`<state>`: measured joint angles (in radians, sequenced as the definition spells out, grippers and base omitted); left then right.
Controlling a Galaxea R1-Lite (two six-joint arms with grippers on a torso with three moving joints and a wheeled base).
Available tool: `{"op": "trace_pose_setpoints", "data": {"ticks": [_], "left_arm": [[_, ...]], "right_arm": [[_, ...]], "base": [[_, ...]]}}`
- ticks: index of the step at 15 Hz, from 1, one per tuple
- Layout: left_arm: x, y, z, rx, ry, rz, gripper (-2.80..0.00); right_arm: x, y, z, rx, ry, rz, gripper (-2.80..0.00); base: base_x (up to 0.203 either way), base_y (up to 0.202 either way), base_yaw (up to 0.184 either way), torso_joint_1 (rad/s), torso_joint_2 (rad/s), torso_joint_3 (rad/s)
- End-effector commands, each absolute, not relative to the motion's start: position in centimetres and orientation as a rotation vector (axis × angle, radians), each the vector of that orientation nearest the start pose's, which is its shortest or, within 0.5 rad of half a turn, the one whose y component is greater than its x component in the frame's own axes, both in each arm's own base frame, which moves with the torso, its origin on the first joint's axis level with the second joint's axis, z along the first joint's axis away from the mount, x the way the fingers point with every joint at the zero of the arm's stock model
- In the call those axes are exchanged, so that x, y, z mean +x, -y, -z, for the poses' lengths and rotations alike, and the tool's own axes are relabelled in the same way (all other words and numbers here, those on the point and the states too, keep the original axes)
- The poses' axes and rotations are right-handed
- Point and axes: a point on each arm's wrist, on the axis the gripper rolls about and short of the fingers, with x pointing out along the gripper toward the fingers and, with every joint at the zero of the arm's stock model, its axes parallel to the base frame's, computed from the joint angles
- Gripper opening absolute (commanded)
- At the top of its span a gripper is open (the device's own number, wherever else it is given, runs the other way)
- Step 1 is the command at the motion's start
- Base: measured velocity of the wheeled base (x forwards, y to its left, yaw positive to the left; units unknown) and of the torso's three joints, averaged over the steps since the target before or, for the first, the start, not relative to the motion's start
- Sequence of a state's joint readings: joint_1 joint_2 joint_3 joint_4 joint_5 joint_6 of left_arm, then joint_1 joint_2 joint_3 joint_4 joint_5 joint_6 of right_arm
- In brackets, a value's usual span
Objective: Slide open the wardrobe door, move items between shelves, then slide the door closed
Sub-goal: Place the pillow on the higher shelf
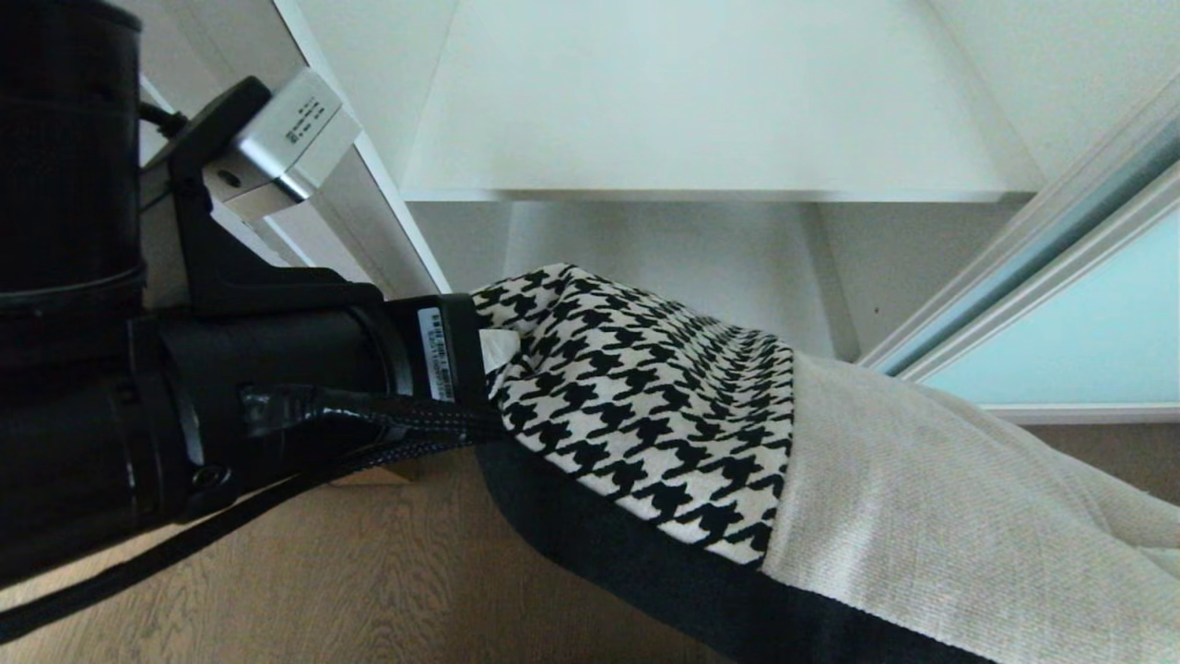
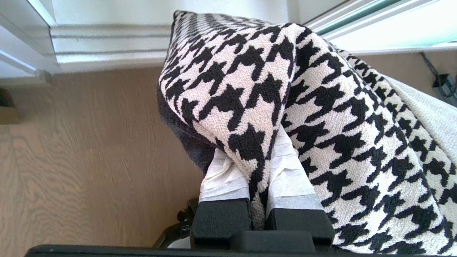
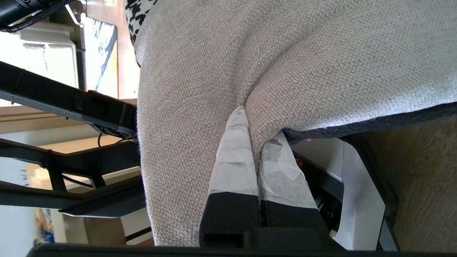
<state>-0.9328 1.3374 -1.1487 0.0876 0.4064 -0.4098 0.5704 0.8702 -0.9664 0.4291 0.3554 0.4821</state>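
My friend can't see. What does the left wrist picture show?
The left gripper is pinching a fold of the black-and-white houndstooth cushion, which hangs over a wooden floor. A white baseboard runs behind it.

Floor: light brown wood-grain boards, running under the wardrobe's open front.
Cable: thin, dark, lying on the floor with a small black plug.

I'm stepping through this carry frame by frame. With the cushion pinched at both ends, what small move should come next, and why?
Probably lift it toward the white shelf. The left gripper and right gripper each pinch the cushion, which hangs below the shelf's front edge.
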Motion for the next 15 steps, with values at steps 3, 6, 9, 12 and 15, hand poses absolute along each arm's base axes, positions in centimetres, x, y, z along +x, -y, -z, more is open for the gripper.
{"op": "trace_pose_setpoints", "data": {"ticks": [3,6,9,12,15], "left_arm": [[13.2,16.29,-30.81,-0.234,-0.313,0.466,-2.8],[13.17,16.25,-30.79,-0.232,-0.314,0.466,-2.8],[13.2,16.35,-30.66,-0.229,-0.317,0.467,-2.8],[13.18,16.32,-30.64,-0.228,-0.318,0.467,-2.8],[13.15,16.34,-30.51,-0.225,-0.322,0.467,-2.8]], "right_arm": [[5.38,-4.39,-28.8,0.408,-0.561,-0.815,-2.8],[5.38,-4.39,-28.84,0.408,-0.559,-0.816,-2.8],[5.43,-4.42,-28.74,0.407,-0.564,-0.814,-2.8],[5.45,-4.43,-28.81,0.408,-0.563,-0.815,-2.8],[5.49,-4.46,-28.76,0.407,-0.566,-0.814,-2.8]], "base": [[0.0,0.0,0.0,0.0,0.0,0.202],[0.0,0.0,0.0,0.004,0.0,0.198],[0.0,0.0,0.0,0.003,0.0,0.204],[0.0,0.0,0.0,0.006,0.0,0.202],[0.0,0.0,0.0,-0.001,0.0,0.201]]}}
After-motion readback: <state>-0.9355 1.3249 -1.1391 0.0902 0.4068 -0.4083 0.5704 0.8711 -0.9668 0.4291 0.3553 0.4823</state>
